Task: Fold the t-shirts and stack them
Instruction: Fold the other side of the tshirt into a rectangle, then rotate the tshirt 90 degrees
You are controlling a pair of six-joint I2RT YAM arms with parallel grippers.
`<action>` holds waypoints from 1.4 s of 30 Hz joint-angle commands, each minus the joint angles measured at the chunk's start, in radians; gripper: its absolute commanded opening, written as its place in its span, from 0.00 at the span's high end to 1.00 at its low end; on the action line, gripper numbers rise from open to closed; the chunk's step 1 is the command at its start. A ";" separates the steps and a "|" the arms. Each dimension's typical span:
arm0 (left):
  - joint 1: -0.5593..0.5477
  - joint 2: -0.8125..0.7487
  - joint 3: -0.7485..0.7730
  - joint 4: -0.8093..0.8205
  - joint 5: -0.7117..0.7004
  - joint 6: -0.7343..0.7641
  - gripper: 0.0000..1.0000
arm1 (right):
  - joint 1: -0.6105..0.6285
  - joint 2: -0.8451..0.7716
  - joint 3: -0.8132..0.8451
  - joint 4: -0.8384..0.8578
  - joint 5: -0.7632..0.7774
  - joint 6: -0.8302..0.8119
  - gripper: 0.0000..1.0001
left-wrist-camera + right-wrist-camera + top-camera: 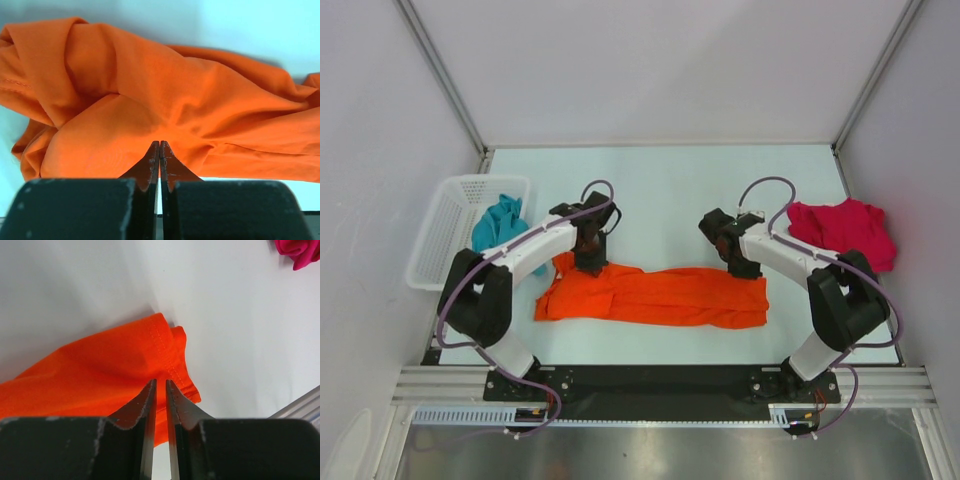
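Along the near half of the worktop [660,190] the orange t-shirt [655,297] lies folded into a long band running left to right, with the left gripper [590,262] above its left end, jaws pressed together, and whether any cloth is caught between them cannot be told. The right gripper [745,266] hangs over the band's right hemmed corner, its jaws a narrow slit apart. The crimson t-shirt [845,231] is bunched near the right edge, and the teal t-shirt [498,225] spills from the white basket [445,235] at the left edge.

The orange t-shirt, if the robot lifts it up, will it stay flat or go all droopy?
Probably droopy: the orange t-shirt already lies in soft wrinkles and folds. It looks thin, so likely light. Lifted at its two ends, its middle would probably sag.
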 commanded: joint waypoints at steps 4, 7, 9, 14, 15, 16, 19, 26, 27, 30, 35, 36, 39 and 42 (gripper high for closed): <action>-0.005 -0.074 -0.122 0.042 0.031 0.009 0.98 | 0.041 -0.054 -0.050 -0.023 -0.037 0.046 0.81; -0.005 -0.063 -0.127 0.052 0.042 0.008 0.98 | 0.041 -0.050 -0.077 0.002 -0.059 0.045 0.77; -0.005 -0.066 -0.111 0.048 0.038 0.008 0.98 | 0.041 -0.018 -0.054 0.007 -0.054 0.029 0.74; 0.001 -0.091 -0.082 0.020 -0.001 -0.003 0.98 | 0.050 0.068 0.054 0.033 -0.036 -0.020 0.74; 0.002 -0.094 -0.087 0.019 -0.004 -0.014 0.98 | 0.051 0.082 0.101 0.031 -0.034 -0.036 0.74; 0.004 -0.095 -0.091 0.017 -0.010 -0.020 0.98 | 0.058 0.116 0.123 0.033 -0.028 -0.041 0.74; 0.015 -0.114 -0.116 0.006 -0.060 -0.064 0.97 | 0.065 0.156 0.207 0.028 -0.017 -0.066 0.74; 0.033 -0.249 -0.254 -0.009 -0.107 -0.218 0.96 | 0.070 0.251 0.319 0.060 -0.045 -0.124 0.74; 0.035 -0.255 -0.265 -0.012 -0.108 -0.225 0.96 | 0.070 0.253 0.324 0.065 -0.046 -0.130 0.74; 0.047 -0.258 -0.312 0.005 -0.094 -0.248 0.95 | 0.068 0.251 0.328 0.071 -0.051 -0.136 0.74; 0.082 -0.208 -0.390 0.093 0.005 -0.267 0.95 | 0.053 0.192 0.324 0.068 -0.048 -0.152 0.74; 0.105 -0.198 -0.406 0.142 0.024 -0.273 0.95 | 0.045 0.179 0.324 0.063 -0.050 -0.155 0.74; 0.136 -0.149 -0.426 0.190 0.053 -0.281 0.95 | 0.024 0.121 0.321 0.051 -0.037 -0.165 0.74; 0.177 -0.068 -0.378 0.222 0.079 -0.267 0.95 | 0.004 0.067 0.305 0.051 -0.042 -0.175 0.74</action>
